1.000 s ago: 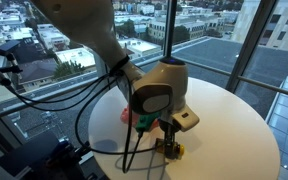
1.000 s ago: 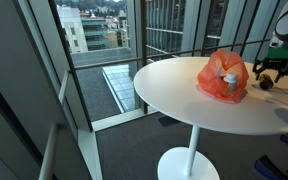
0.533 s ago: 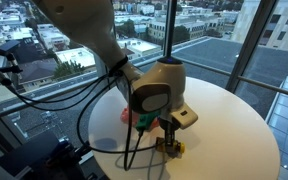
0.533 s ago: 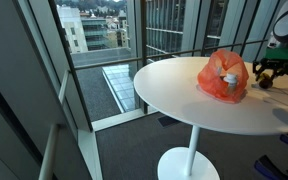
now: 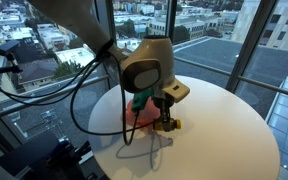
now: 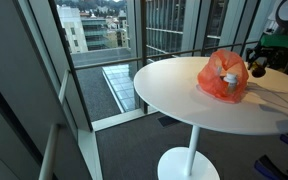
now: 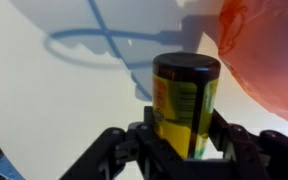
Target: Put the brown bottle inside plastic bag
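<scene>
Lifting is what's new: vs a sec ago the pincer (image 7: 184,142) has come up and swung toward the plastic bag (image 6: 224,77), carrying the brown bottle (image 7: 185,95) w/ it. Pincer is clamped on the bottle's lower body, fingers either side of the yellow-green label. Bottle is on its side, dark at one end. In an exterior view the bottle (image 5: 169,123) now sits higher in the frame, at the middle rather than lower middle, and looks clear of the white surface (image 5: 229,135). In an exterior view the pincer (image 6: 256,66) is at the right edge, just beside the bag and closer than before. Wrist view has the orange-red bag filling the upper right corner, near the bottle but not touching. Meaning: grasp + pickup look done, transport under way, insertion not yet done. Bag opening can't be made out in any view, so the drop spot is unclear; prob needs to come in over the top of the bag.
</scene>
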Motion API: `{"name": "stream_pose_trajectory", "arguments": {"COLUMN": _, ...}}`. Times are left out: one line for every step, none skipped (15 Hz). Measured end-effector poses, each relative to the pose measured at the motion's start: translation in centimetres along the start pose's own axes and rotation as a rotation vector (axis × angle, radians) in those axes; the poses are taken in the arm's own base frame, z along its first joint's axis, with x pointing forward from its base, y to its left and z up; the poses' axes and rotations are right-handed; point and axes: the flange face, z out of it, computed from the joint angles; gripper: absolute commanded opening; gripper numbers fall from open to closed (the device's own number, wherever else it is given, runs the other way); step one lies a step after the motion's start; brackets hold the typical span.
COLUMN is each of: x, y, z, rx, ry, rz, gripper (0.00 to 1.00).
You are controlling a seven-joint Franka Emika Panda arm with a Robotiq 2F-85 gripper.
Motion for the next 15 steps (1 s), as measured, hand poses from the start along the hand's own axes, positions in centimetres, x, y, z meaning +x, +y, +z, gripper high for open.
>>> {"name": "stream_pose_trajectory", "arguments": {"x": -0.5, "y": -0.7, "z": -1.0, "rx": 0.013, "ry": 0.012, "rz": -0.026, "gripper": 0.29}}
{"name": "stream_pose_trajectory", "arguments": {"x": -1.1, "y": -1.3, "z": -2.0, "rx": 0.026, "ry": 0.023, "rz": -0.052, "gripper": 0.29}}
{"name": "stream_pose_trajectory", "arguments": {"x": -1.6, "y": -1.9, "z": -3.2, "rx": 0.041, "ry": 0.035, "rz": -0.076, "gripper": 0.29}}
{"name": "stream_pose_trajectory", "arguments": {"x": -2.1, "y": -2.4, "z": -4.3, "rx": 0.057, "ry": 0.044, "rz": -0.093, "gripper": 0.29}}
{"name": "stream_pose_trajectory", "arguments": {"x": -2.6, "y": -2.9, "z": -5.4, "rx": 0.073, "ry": 0.05, "rz": -0.106, "gripper": 0.29}}
{"name": "stream_pose_trajectory", "arguments": {"x": -3.1, "y": -3.4, "z": -6.5, "rx": 0.087, "ry": 0.054, "rz": -0.119, "gripper": 0.29}}
{"name": "stream_pose_trajectory", "arguments": {"x": -3.7, "y": -3.9, "z": -7.7, "rx": 0.098, "ry": 0.057, "rz": -0.134, "gripper": 0.29}}
{"name": "stream_pose_trajectory", "arguments": {"x": -4.3, "y": -4.3, "z": -8.7, "rx": 0.108, "ry": 0.058, "rz": -0.15, "gripper": 0.29}}
{"name": "stream_pose_trajectory", "arguments": {"x": -5.0, "y": -4.8, "z": -9.7, "rx": 0.116, "ry": 0.058, "rz": -0.166, "gripper": 0.29}}
{"name": "stream_pose_trajectory", "arguments": {"x": -5.7, "y": -5.2, "z": -10.5, "rx": 0.125, "ry": 0.058, "rz": -0.181, "gripper": 0.29}}
{"name": "stream_pose_trajectory", "arguments": {"x": -6.4, "y": -5.6, "z": -11.2, "rx": 0.135, "ry": 0.055, "rz": -0.198, "gripper": 0.29}}
{"name": "stream_pose_trajectory", "arguments": {"x": -7.0, "y": -6.0, "z": -11.8, "rx": 0.145, "ry": 0.051, "rz": -0.213, "gripper": 0.29}}
{"name": "stream_pose_trajectory", "arguments": {"x": -7.7, "y": -6.4, "z": -12.2, "rx": 0.155, "ry": 0.047, "rz": -0.229, "gripper": 0.29}}
{"name": "stream_pose_trajectory", "arguments": {"x": -8.4, "y": -6.8, "z": -12.6, "rx": 0.167, "ry": 0.042, "rz": -0.246, "gripper": 0.29}}
{"name": "stream_pose_trajectory", "arguments": {"x": -9.0, "y": -7.1, "z": -12.7, "rx": 0.178, "ry": 0.035, "rz": -0.262, "gripper": 0.29}}
